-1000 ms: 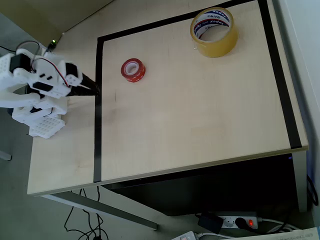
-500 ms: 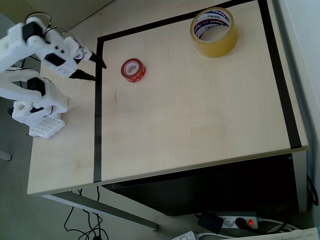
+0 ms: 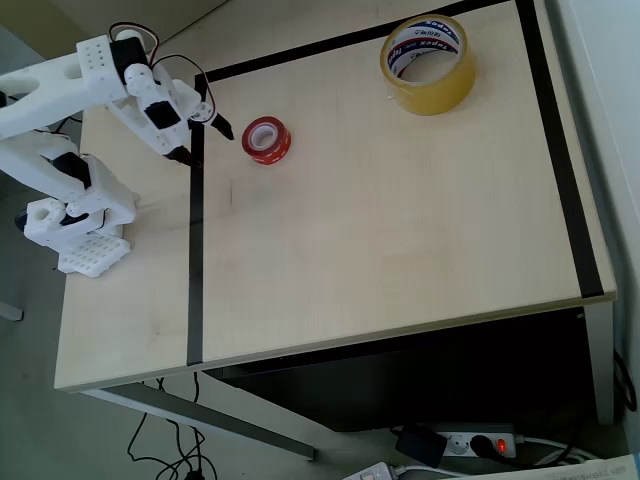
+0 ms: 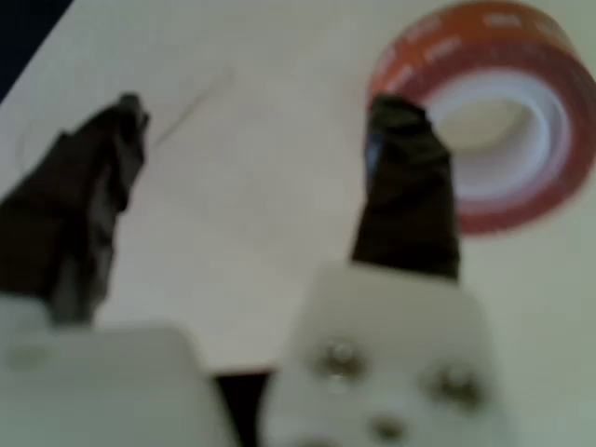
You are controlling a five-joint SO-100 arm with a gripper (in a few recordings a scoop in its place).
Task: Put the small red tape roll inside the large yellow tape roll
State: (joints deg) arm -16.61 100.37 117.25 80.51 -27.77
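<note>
Even daylight overhead; wrist view blurred, soft.

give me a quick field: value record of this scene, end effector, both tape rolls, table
end effector: open, empty, just left of the small red tape roll in the overhead view, its fingers apart
small red tape roll: flat on the table, free, not between the fingers
large yellow tape roll: flat near the table's far edge, hole empty, well apart from the red roll
table: light wood, black tape lines marking a rectangle
task state: red roll not yet grasped
</note>
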